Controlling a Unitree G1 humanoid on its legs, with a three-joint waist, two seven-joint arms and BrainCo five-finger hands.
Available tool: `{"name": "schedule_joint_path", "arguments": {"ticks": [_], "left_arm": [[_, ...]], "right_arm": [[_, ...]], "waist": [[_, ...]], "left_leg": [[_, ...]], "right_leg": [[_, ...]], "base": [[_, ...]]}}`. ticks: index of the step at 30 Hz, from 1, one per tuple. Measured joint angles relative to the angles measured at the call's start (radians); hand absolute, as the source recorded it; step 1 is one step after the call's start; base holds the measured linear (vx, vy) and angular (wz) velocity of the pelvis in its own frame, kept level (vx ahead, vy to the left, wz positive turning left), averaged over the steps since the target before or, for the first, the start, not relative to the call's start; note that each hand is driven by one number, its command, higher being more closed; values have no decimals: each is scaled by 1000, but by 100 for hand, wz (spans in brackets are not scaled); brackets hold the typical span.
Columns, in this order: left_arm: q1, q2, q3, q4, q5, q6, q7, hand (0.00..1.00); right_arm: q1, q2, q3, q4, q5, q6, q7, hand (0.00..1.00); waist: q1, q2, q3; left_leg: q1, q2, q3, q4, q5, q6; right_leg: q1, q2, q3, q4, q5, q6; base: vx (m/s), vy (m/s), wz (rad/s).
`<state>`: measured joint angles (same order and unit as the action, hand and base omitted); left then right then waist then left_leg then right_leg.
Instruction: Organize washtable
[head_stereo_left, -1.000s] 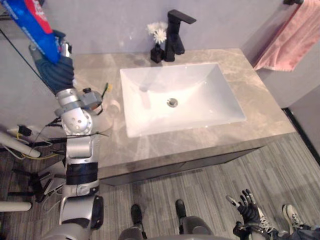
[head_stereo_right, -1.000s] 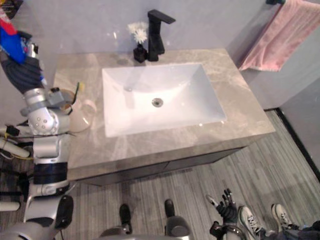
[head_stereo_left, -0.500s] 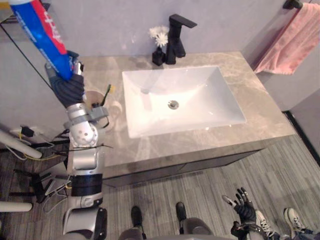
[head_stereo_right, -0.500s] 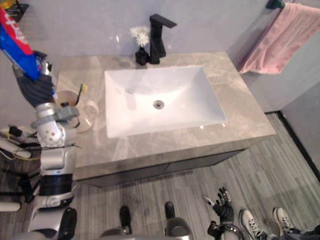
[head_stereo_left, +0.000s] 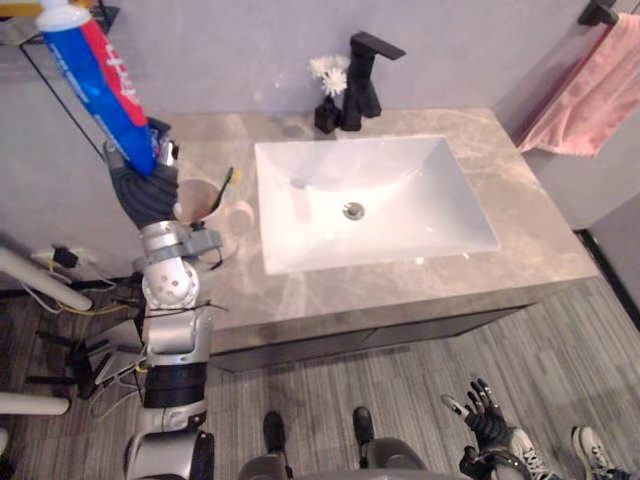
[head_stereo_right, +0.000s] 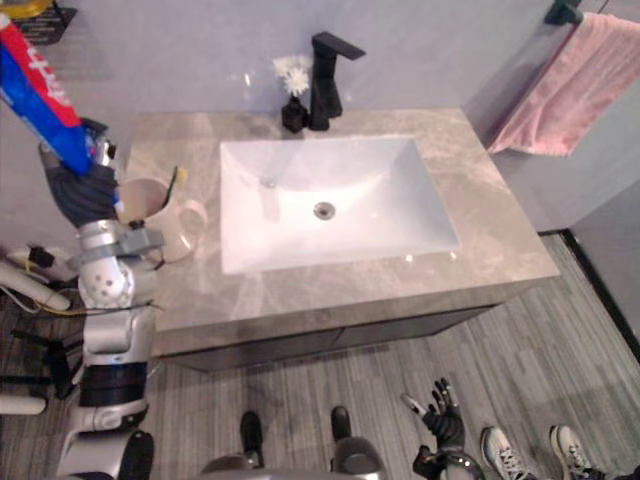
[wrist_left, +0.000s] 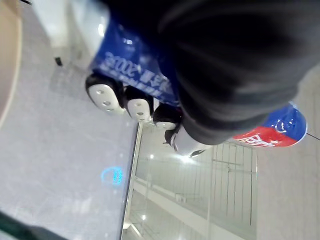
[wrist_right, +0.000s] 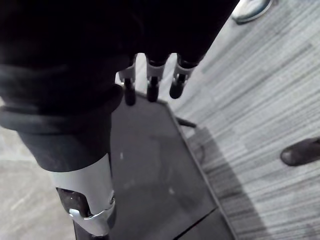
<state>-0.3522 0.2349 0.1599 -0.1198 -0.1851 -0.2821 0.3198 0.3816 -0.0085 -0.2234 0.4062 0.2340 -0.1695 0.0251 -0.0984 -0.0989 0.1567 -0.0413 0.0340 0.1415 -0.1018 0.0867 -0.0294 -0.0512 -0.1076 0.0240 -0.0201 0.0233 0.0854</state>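
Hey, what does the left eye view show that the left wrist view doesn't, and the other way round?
Left eye view: the sink, faucet, flowers, a cup with a toothbrush on the counter, a pink towel, and the open right hand low over the floor. Left wrist view: the fingers from close, curled against the tube. Both: the left hand gripping the blue and red tube, raised by the wall.

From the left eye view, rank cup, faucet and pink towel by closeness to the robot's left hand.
1. Cup, on the counter beside the left hand.
2. Faucet, behind the sink.
3. Pink towel, hanging far right.
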Motion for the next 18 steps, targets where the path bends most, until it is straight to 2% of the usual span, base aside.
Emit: {"name": "schedule_joint_path", "arguments": {"ticks": [18], "left_arm": [[47,-1,0,0,0,0,-10,100]], "right_arm": [[0,0,0,0,0,0,0,0]], "waist": [[0,0,0]], "left_leg": [[0,0,-1,0,-2,-4]], "right_leg": [[1,0,-3,0,-1,0]], "base": [[0,0,0]]}}
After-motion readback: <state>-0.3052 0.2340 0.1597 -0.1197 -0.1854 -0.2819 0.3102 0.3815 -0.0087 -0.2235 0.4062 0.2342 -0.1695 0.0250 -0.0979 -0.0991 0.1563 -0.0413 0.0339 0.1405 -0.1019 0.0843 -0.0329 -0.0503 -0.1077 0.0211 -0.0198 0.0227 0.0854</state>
